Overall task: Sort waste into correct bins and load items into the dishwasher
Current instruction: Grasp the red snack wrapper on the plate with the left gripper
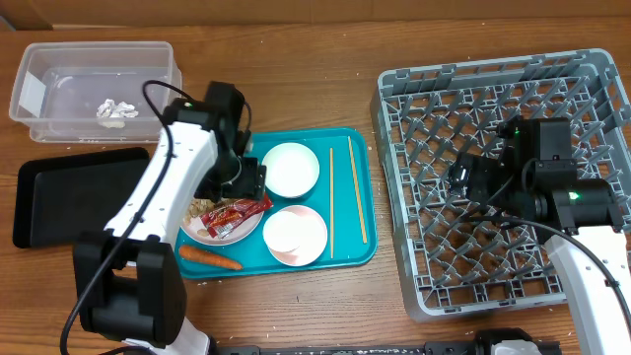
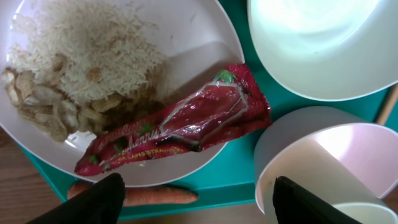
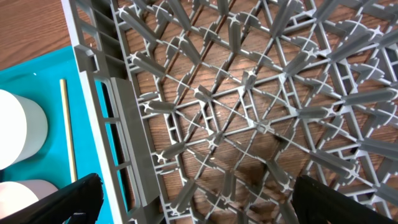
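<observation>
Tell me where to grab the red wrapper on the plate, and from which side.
Pinch the red wrapper across its narrow width near the puffed middle, coming straight down. It lies flat and diagonal on the plate, so a sideways approach would likely catch the rim.

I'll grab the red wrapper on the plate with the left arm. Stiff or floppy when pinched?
Probably floppy and light: the red snack wrapper looks like thin, crinkled, flattened film. Its glossy surface may slip in a pinch. It lies beside rice on the plate, so grains might cling.
</observation>
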### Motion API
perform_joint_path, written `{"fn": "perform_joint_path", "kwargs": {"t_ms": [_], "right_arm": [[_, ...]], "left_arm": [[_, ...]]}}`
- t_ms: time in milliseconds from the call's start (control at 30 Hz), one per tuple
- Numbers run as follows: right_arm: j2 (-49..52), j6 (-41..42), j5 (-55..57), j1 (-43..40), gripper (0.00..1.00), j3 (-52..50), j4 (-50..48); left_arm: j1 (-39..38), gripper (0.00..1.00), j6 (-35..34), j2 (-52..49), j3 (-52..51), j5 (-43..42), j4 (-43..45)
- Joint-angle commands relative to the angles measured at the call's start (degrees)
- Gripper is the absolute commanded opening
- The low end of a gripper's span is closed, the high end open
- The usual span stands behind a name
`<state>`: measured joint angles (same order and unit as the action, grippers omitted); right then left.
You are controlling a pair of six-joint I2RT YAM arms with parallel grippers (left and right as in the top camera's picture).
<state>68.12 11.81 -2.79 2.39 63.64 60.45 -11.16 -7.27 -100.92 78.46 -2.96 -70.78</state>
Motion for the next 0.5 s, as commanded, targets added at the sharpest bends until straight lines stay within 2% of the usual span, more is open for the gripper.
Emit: {"fn": "perform_joint_path", "kwargs": {"t_ms": [0,267,467], "right_arm": [[-0.2,0.3,-0.3,0.1,1.00,0.9,-0.3],[-0.2,0.2,-0.3,0.1,1.00,0.9,-0.3],[-0.2,0.2,-0.3,0.1,1.00,0.9,-0.3]], "left_arm": [[-2.4,0.76,1.6,0.9,-3.6,5.2,3.9],[-2.9,0.71,1.6,0.9,-9.5,5.3,12.4],[-2.9,0.61,2.2,0.9,-11.3,5.3,15.8]]}}
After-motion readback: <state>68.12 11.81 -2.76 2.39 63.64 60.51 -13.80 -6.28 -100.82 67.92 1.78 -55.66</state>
